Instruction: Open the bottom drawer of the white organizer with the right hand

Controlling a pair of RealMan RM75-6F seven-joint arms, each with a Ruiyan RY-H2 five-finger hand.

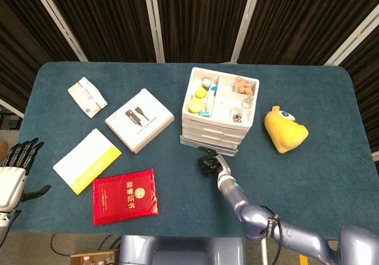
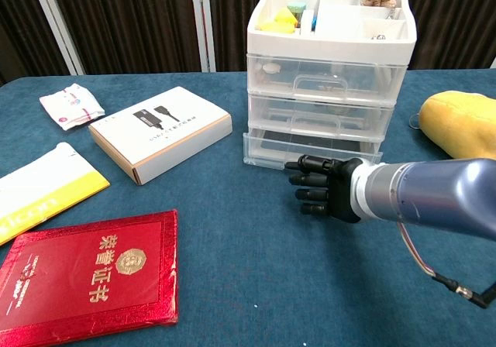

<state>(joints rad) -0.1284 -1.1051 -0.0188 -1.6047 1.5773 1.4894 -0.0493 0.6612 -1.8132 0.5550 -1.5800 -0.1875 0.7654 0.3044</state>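
Note:
The white organizer stands on the blue table with three clear drawers and an open tray on top. Its bottom drawer sticks out a little past the two above it. My right hand is right in front of that drawer, fingers pointing left and slightly curled, the uppermost one against the drawer front's lower edge. The thumb is hidden. My left hand hangs off the table's left edge with fingers spread, holding nothing.
A yellow plush toy lies right of the organizer. A white box lies to its left. A red booklet, a white-and-yellow booklet and a small packet sit further left.

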